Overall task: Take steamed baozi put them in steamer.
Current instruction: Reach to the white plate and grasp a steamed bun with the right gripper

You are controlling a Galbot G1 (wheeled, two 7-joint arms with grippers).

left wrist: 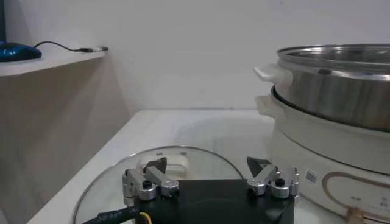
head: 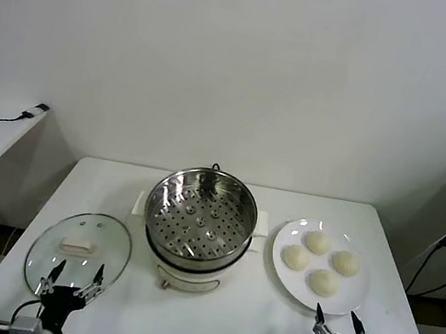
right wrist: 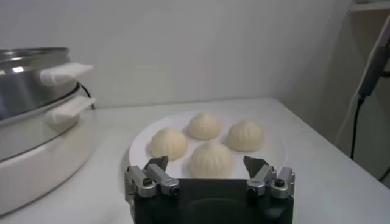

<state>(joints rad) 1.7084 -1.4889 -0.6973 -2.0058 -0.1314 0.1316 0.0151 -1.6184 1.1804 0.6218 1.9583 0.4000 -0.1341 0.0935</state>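
Opening step, nothing yet lifted. Four buns (head: 320, 259) lay on a plate (head: 352, 304) towards the worktop's right edge; the steamer (head: 199, 217), apparently empty, stood mid-worktop. Right gripper (head: 342, 325) and left gripper (head: 74, 277) waited at the near edge, fingers spread. Next, probably: right gripper reaches a bun.

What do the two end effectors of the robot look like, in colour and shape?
Both look alike. The left end effector and the right end effector each have a black body, two silver metal finger brackets with round black screws, and dark pointed tips. A black cable with white lettering and a yellow wire shows at the left one.
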